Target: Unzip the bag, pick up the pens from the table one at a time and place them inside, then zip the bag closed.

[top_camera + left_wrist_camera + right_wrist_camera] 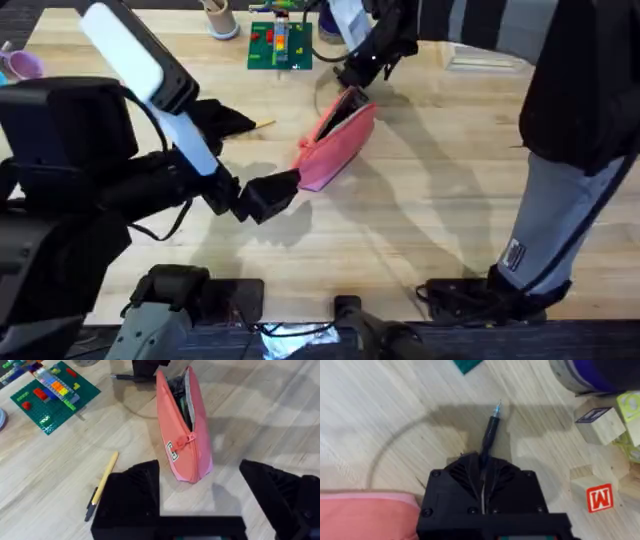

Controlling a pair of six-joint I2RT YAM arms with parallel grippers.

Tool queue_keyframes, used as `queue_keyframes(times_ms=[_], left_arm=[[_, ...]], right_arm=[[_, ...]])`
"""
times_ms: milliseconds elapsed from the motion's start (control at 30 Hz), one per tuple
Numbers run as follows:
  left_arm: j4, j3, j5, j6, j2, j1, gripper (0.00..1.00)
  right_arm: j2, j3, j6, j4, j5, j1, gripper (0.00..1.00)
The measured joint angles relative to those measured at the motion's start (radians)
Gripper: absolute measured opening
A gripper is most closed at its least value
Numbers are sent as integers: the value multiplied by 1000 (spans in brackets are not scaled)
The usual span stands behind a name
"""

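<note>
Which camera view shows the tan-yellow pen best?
The left wrist view: the tan-yellow pen lies whole on the table, beside the bag. Overhead, just a sliver shows past the left arm. The right wrist view adds nothing.

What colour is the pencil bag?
Pink: the bag shows best in the left wrist view, zip partly open, dark inside.

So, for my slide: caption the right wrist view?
Right tool shut on black pen beside the pink bag.
</note>
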Motion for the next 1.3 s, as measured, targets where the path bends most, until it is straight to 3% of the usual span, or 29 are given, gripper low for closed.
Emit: queue_keyframes(times_ms=[233, 500, 900, 1300], left_arm=[[0, 0, 0, 0, 0, 0, 993], [0, 0, 0, 0, 0, 0, 993], [0, 0, 0, 0, 0, 0, 993], [0, 0, 0, 0, 0, 0, 994]], right_arm=[[-45, 0, -76, -91, 10, 0, 31], [-184, 0, -166, -182, 15, 0, 31], [-358, 0, -379, -497, 19, 0, 31], [-526, 0, -625, -545, 4, 0, 33]])
